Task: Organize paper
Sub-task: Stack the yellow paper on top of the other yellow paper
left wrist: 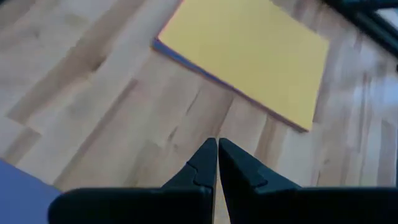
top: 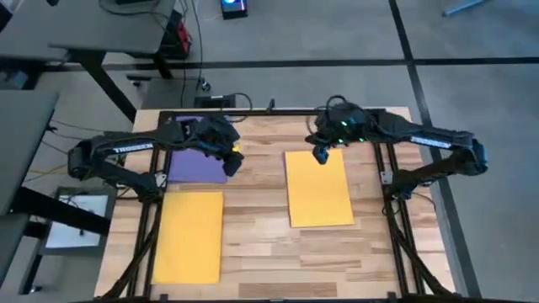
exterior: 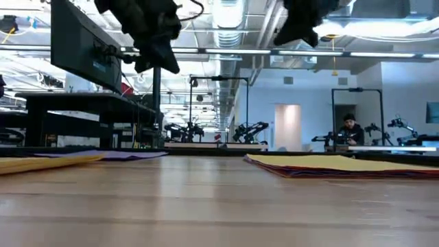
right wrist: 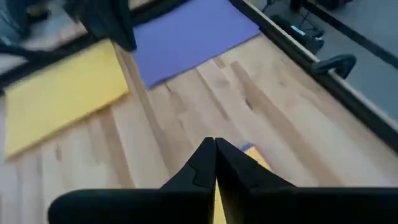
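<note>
A purple sheet [top: 195, 162] lies flat at the table's far left, and a yellow sheet [top: 189, 236] lies flat in front of it. Right of centre lies a stack of paper with a yellow top sheet [top: 318, 188]; darker sheets' edges [exterior: 322, 171] show under it. My left gripper [top: 227, 156] hangs shut high over the purple sheet's right edge, holding nothing [left wrist: 217, 148]. My right gripper [top: 321, 156] hangs shut over the stack's far edge, also holding nothing [right wrist: 215, 147]. The low view shows both well above the table [exterior: 156, 58] [exterior: 296, 31].
Bare wood [top: 257, 202] lies between the left sheets and the stack. A black frame rail [top: 278, 110] runs along the far edge, and arm mounts stand at both sides. A white printed sheet [top: 80, 223] lies on a low surface left of the table.
</note>
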